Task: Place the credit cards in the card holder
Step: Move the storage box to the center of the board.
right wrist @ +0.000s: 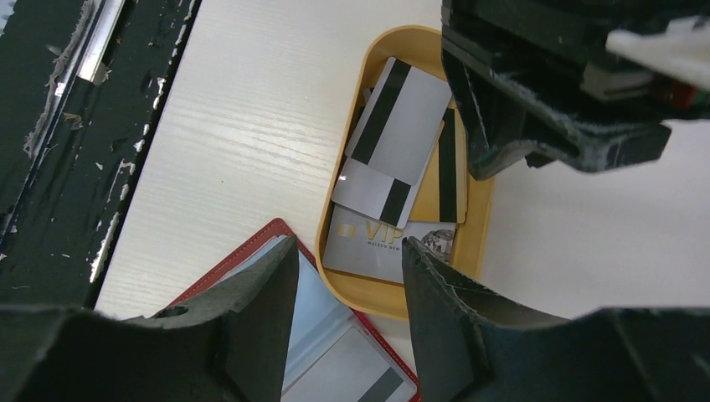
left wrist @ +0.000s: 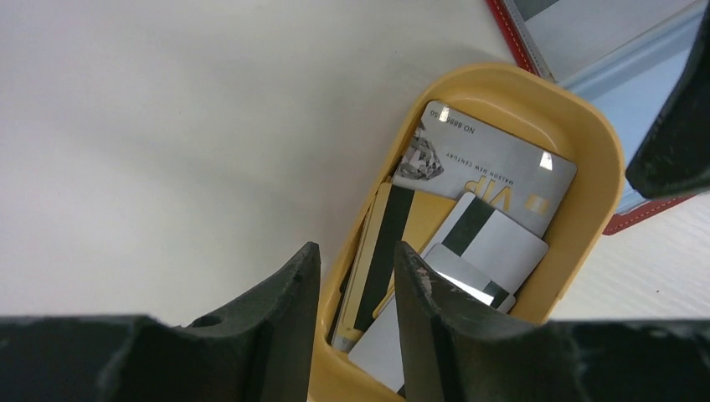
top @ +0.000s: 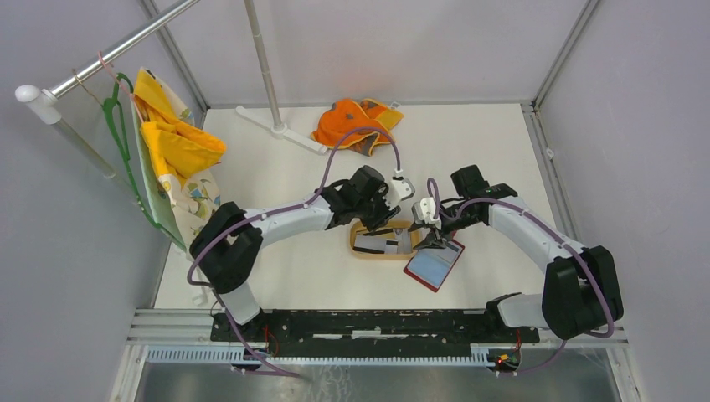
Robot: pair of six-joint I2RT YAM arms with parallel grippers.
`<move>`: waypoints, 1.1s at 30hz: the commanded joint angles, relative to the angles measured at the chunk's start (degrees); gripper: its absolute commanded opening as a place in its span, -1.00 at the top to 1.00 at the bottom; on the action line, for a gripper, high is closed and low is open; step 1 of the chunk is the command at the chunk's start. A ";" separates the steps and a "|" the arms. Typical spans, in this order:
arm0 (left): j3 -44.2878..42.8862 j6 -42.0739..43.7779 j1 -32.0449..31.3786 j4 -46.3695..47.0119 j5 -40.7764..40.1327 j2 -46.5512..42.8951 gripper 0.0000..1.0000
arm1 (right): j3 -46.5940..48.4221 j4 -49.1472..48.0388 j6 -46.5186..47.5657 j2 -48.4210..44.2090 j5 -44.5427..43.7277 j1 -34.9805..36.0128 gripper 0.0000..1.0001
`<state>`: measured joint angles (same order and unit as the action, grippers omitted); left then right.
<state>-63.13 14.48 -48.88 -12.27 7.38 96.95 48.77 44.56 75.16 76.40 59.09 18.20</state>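
White walls box in a pale surface [top: 276, 276]. Near its front middle we see a tan oval tray [top: 358, 248], and the red card holder [top: 434, 265] lies open just beside it on the right, its pale blue-grey inside facing up.

The credit cards [left wrist: 490, 172] lie overlapping in the tray: a silver one marked VIP, white and grey ones with dark stripes, and a yellowish one with a dark stripe.

The left tool [left wrist: 356, 255] has its jaws drawn in to a narrow gap and straddles one long wall of the tray. One finger is outside over the bare surface and the other is inside over the cards. The wall and the edge of the yellowish card sit in the gap, but we cannot tell whether the jaws grip either.

The right tool [right wrist: 349, 247] stands about half open with nothing between its jaws. One finger is over the holder's clear pockets and the other is over the end of the tray nearest the holder. We cannot tell whether it presses on the holder.
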 commanded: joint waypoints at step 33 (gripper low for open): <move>10.45 -23.36 0.42 0.97 -21.50 -10.70 0.96 | -1.14 -7.12 -9.02 0.34 7.02 -2.15 -0.06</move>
<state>-53.76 3.55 -48.36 -12.12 -4.38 90.59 49.32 46.35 75.68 76.99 61.84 16.32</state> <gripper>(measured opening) 0.032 0.534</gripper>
